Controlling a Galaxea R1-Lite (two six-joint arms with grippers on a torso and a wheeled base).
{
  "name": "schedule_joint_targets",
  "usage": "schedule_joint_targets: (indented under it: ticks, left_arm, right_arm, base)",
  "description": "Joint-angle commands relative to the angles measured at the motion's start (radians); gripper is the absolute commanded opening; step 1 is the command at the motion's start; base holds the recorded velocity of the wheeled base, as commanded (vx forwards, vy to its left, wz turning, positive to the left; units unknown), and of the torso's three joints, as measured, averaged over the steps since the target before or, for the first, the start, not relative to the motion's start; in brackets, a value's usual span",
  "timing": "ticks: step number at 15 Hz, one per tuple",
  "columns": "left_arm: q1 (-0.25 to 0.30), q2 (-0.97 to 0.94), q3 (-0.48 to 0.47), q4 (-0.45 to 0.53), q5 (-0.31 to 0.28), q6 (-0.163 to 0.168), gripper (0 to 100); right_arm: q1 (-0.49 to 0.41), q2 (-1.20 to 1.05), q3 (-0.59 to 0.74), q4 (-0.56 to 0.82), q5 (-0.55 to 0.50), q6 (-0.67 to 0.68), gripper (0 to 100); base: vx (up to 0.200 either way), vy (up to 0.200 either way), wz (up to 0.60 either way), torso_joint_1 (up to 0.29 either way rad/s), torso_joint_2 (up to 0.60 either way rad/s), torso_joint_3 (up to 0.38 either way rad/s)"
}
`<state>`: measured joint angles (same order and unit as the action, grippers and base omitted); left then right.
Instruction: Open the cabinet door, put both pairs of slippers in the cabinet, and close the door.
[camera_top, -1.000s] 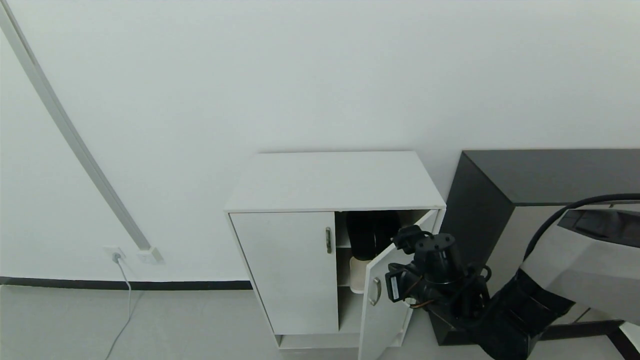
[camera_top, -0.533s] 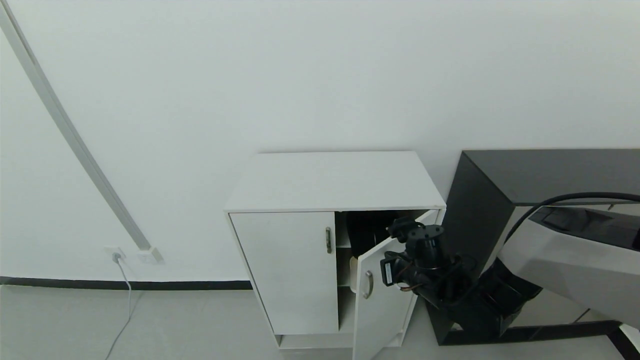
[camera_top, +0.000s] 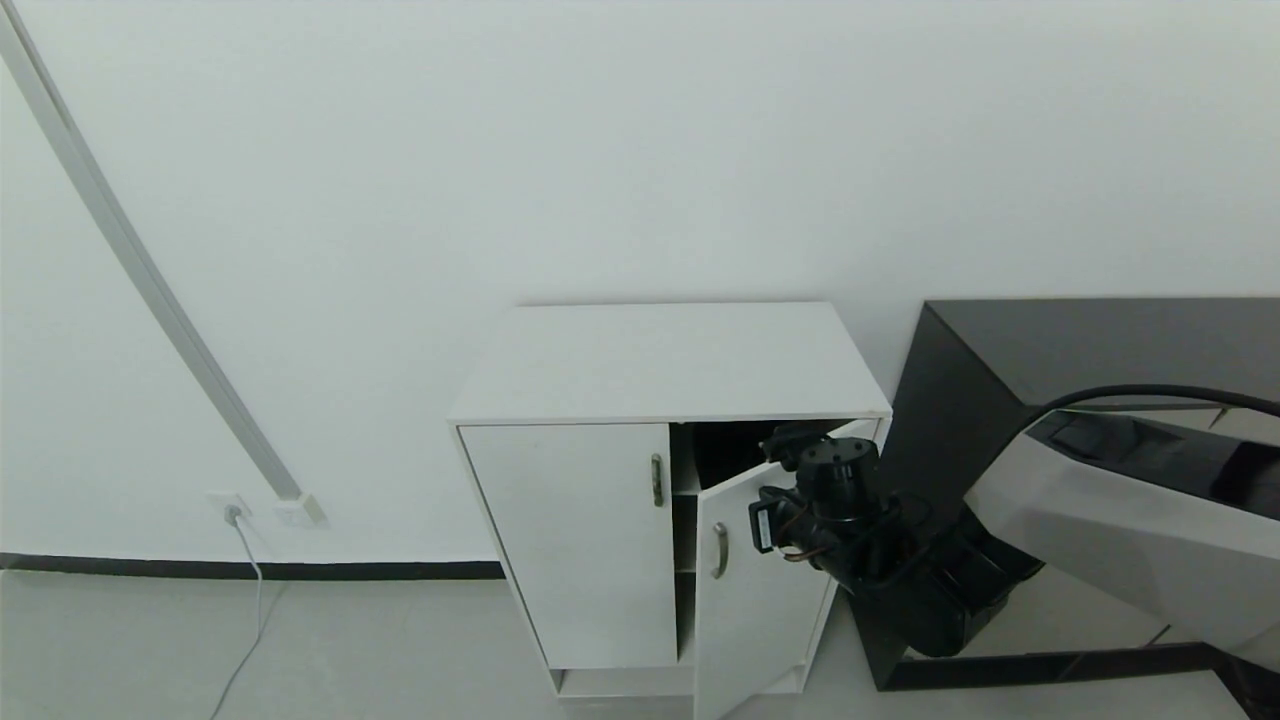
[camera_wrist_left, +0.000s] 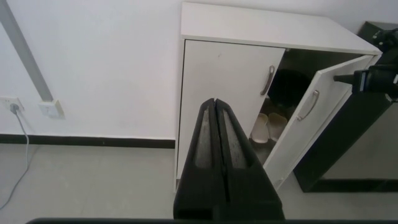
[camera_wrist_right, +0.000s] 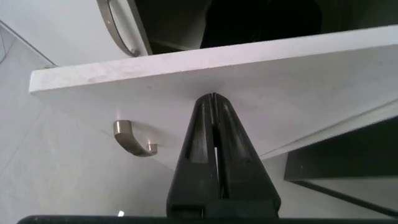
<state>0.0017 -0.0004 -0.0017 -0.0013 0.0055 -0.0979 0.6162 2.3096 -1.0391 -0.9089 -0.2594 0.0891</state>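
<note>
Against the wall, we list: cabinet (camera_top: 660, 365), its right door (camera_top: 740, 630) ajar; pale slippers (camera_wrist_left: 268, 127) shelved inside. Right gripper (camera_wrist_right: 214, 98), jaws pressed together, tip on the door face, apparently to push it shut. Left gripper (camera_wrist_left: 214, 102), jaws together, idle well back.

Cabinet (camera_top: 660, 365) matt white laminate; door handle (camera_top: 719, 550) brushed metal; side table (camera_top: 1100, 345) smooth, slightly glossy.

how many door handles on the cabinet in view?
2. The left-door handle sits on the shut left door, near its inner edge. The right-door handle sits on the part-open right door. None seems hidden.
</note>
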Motion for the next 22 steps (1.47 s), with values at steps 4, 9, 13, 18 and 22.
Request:
schedule_joint_targets:
  ticks: [4,9,13,18,22]
  left_arm:
    - [0.000,0.000,0.000,0.000,0.001,0.000,0]
    - [0.000,0.000,0.000,0.000,0.001,0.000,0]
    - [0.000,0.000,0.000,0.001,0.001,0.001,0]
    - [0.000,0.000,0.000,0.000,0.001,0.001,0]
    - [0.000,0.000,0.000,0.000,0.001,0.001,0]
  right_arm:
    - [-0.004,0.060,-0.093,0.031,-0.001,0.000,0]
    - [-0.024,0.099,-0.200,0.093,-0.001,0.000,0]
    - [-0.030,0.102,-0.246,0.133,-0.001,0.000,0]
    - [-0.044,0.129,-0.345,0.203,-0.001,0.000,0]
    - [-0.059,0.143,-0.407,0.239,-0.001,0.000,0]
  base:
    - [0.000,0.000,0.00,0.000,0.00,0.000]
    - [0.000,0.000,0.00,0.000,0.00,0.000]
    - [0.000,0.000,0.00,0.000,0.00,0.000]
    - [0.000,0.000,0.00,0.000,0.00,0.000]
    - [0.000,0.000,0.00,0.000,0.00,0.000]
